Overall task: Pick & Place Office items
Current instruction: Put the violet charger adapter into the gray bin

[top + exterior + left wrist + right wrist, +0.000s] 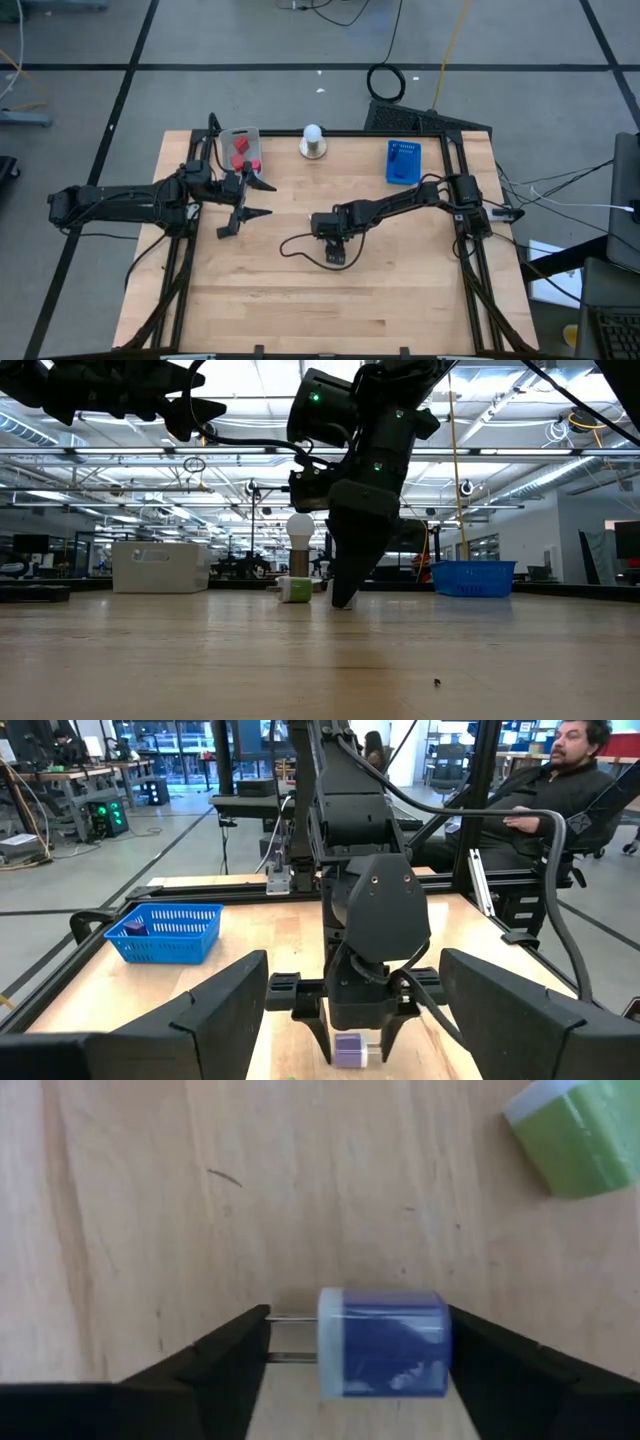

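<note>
Open workshop hall behind, light wooden table in front; you have the right gripper down at the table's middle, tips nearly on the wood. The blue plug adapter lies flat on the table directly between its two fingers, one finger by the prongs, the other touching or almost touching the far end of the body. The adapter's long axis, prongs to body, runs from one finger to the other, so a squeeze would bear on its ends, not its flanks. The jaws are apart and bracket the adapter; I cannot tell that they clamp it yet. Judgement: nothing more than closing and a straight lift is called for; risk is the prong end slipping on the finger. A green adapter lies near, clear of the jaws. The left gripper hovers with fingers spread beside the grey tray holding red pieces, farther from the blue adapter than the right. The blue basket stands at the back right
</note>
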